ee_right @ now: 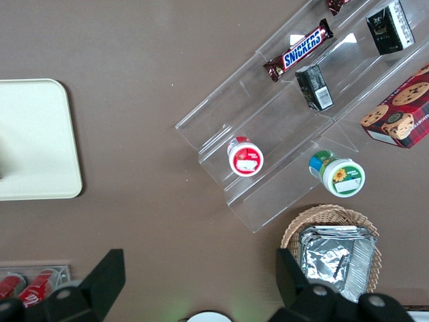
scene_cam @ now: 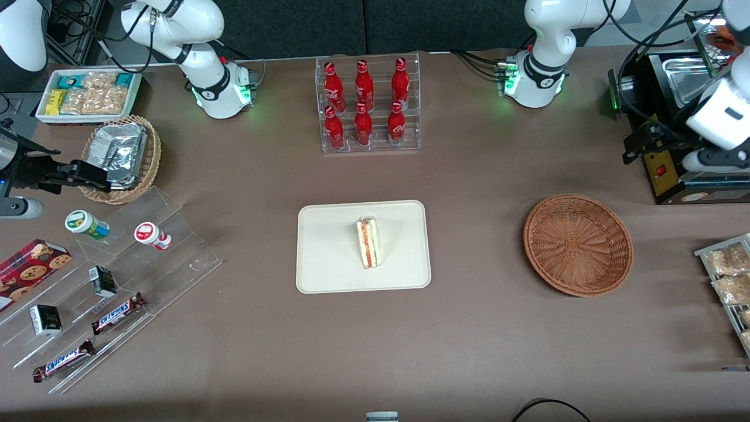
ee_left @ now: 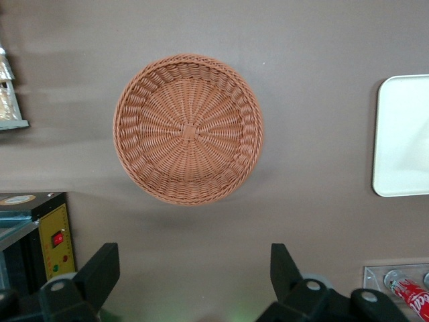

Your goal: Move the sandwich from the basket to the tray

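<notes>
The sandwich (scene_cam: 369,242) stands on edge near the middle of the tray (scene_cam: 328,275). It looks light and soft, its clear wrap slippery; the bread faces would be the place to hold, gently. The basket (scene_cam: 578,244) sits empty on the table (scene_cam: 480,176). My pincer (ee_left: 191,275) hangs high above, spread wide, pinching nothing.

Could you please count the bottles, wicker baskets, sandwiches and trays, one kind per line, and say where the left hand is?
Red bottles: 6
Wicker baskets: 2 (reddish-brown basket, tan basket)
Sandwich: 1
Tray: 1
Total: 10
Left hand: open, above the table, farther from the front camera than the reddish-brown basket.
</notes>
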